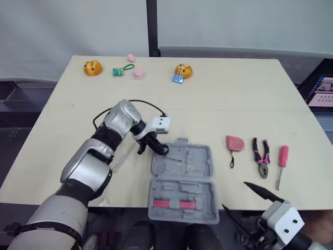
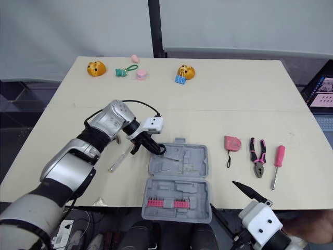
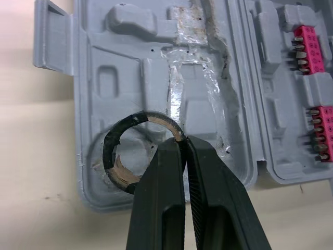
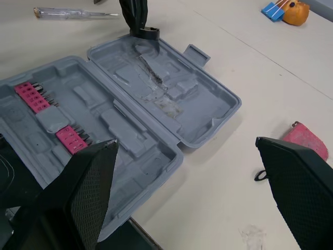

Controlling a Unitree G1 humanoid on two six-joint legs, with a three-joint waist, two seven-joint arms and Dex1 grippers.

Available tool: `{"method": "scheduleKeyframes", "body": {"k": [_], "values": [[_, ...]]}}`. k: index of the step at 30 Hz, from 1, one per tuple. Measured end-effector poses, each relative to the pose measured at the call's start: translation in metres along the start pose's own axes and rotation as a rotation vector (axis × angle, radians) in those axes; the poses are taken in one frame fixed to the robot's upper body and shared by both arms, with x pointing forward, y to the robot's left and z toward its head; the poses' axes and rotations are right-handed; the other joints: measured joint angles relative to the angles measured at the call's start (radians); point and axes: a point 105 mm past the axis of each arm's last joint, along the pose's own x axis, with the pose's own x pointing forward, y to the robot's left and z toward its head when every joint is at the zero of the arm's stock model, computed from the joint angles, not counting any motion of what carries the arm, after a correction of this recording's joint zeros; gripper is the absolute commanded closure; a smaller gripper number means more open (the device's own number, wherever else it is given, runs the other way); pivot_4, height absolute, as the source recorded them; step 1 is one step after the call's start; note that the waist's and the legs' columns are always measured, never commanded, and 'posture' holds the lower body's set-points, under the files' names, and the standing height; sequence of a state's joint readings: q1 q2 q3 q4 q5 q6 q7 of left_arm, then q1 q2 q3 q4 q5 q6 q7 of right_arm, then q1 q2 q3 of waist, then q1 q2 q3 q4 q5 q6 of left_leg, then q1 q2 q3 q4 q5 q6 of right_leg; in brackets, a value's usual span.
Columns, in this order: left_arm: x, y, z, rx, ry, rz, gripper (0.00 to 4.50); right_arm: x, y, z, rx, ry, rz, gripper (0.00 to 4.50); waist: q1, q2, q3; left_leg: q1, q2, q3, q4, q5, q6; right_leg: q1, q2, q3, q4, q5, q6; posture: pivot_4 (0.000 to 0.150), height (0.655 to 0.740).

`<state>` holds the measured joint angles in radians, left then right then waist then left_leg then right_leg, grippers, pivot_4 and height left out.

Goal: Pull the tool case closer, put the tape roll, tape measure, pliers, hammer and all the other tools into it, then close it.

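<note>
A pale bench [image 1: 218, 88] stands before grey curtains, and the grey tool case [image 1: 192, 161] lies open at its near edge. The left claw [image 3: 183, 148] is clamped on the black tape roll [image 3: 108, 153], just over a round recess in the case's far half. I judge packing has begun. Next, it must lower the roll and release. The right claw [image 4: 186, 141] hangs wide apart near the case's front. The tape measure [image 1: 234, 142] and pliers [image 1: 261, 156] lie outside the case.
</note>
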<state>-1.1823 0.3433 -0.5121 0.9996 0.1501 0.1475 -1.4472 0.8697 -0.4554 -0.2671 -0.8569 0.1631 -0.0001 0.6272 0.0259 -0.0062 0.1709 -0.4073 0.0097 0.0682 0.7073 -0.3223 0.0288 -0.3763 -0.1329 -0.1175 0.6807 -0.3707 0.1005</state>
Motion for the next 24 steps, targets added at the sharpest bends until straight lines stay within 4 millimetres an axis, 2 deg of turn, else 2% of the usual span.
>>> {"method": "scheduleKeyframes", "body": {"k": [24], "values": [[0.005,0.008,-0.011,-0.015,0.029,0.049,4.44,-0.006,-0.004,-0.001,-0.011,0.023,-0.02,0.0,0.0,0.0,0.0,0.0,0.0,0.0,0.0,0.0,0.0,0.0,0.0,0.0,0.0,0.0,0.0,0.15,0.6677]]}}
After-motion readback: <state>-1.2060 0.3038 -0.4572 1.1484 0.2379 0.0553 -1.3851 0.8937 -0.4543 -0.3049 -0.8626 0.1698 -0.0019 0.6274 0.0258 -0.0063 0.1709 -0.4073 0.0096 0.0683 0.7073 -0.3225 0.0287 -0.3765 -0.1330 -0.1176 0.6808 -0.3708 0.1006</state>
